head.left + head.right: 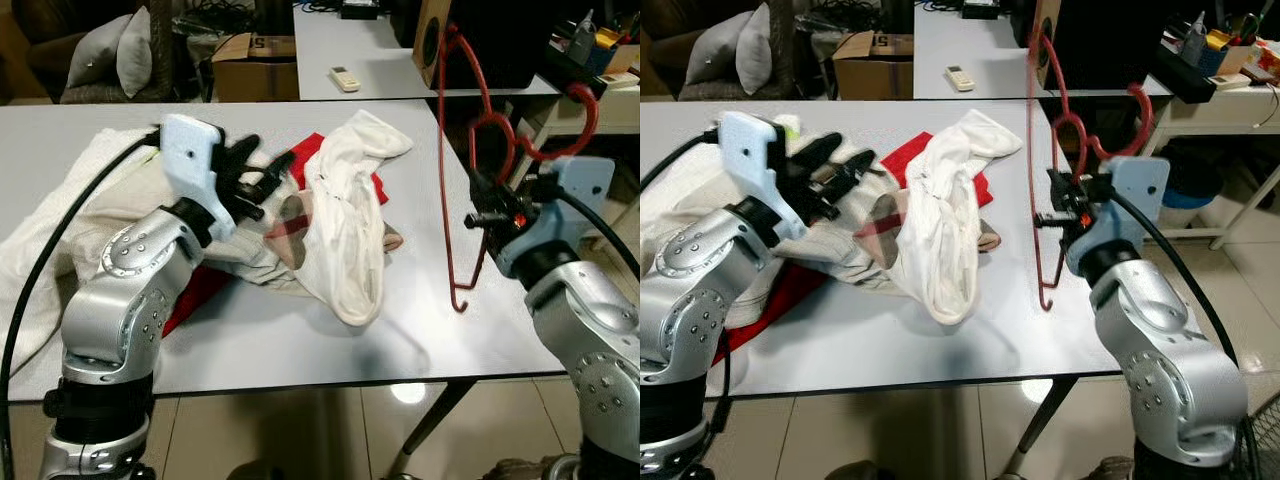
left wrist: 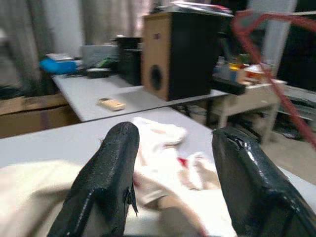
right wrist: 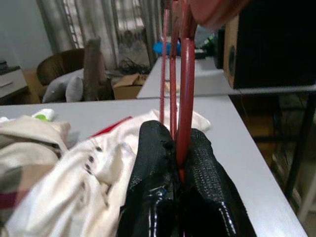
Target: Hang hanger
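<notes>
My right gripper [image 3: 177, 163] is clamped on the red hanger [image 1: 455, 150], which stands upright above it. My left gripper [image 2: 173, 173] is spread wide, hovering just over the white garment [image 1: 345, 215].

A lived-in home room: grey tables [image 1: 300, 330], curtains [image 3: 103, 24], armchair with cushions [image 1: 110, 50] (speaker [image 2: 185, 52] nearby).
</notes>
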You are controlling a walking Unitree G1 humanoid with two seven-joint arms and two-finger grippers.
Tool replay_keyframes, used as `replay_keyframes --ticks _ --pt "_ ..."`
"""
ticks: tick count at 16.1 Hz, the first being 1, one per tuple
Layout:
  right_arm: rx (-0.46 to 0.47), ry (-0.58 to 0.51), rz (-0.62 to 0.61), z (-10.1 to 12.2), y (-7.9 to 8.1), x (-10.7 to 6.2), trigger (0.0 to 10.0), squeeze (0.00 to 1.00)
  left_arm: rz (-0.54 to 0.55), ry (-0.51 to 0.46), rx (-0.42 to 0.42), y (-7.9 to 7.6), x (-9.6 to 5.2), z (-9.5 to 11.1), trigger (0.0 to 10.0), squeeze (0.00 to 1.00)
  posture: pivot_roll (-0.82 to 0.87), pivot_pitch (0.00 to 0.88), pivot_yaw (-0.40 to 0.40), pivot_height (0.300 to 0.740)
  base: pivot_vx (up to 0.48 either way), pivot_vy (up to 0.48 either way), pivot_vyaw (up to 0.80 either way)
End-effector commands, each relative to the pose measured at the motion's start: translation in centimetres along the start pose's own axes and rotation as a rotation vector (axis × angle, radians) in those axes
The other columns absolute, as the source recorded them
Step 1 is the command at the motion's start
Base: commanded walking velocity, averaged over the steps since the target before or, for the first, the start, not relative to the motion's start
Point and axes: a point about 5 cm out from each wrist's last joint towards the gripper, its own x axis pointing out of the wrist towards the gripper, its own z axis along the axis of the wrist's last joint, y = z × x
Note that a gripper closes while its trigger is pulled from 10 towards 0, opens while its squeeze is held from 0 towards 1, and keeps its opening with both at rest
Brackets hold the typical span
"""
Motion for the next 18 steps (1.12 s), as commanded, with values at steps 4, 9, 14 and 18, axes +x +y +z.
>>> replay_keyframes --ticks 4,9,14,18 --pt "-0.008 -0.048 0.012 0.5 0.6 -0.1 10.0 0.00 0.105 0.039 0.038 0.5 -0.4 -0.3 10.0 0.00 -0.04 0.000 -0.001 0.740 0.000 0.384 0.00" --pt "-0.008 -0.068 0.052 0.3 2.2 -0.9 10.0 0.00 0.091 0.068 0.111 -0.5 0.4 -0.8 10.0 0.00 -0.05 0.000 0.014 0.740 0.000 0.403 0.00" --pt "0.006 -0.074 0.040 0.3 2.4 -1.0 10.0 0.00 0.092 0.087 0.126 -0.9 0.4 -1.2 10.0 0.00 -0.05 0.000 0.022 0.740 0.000 0.402 0.00" --pt "0.006 -0.070 0.031 0.1 2.5 -1.2 10.0 0.00 0.097 0.098 0.137 -0.8 0.5 -1.4 10.0 0.00 -0.05 0.000 0.024 0.740 0.000 0.404 0.00"
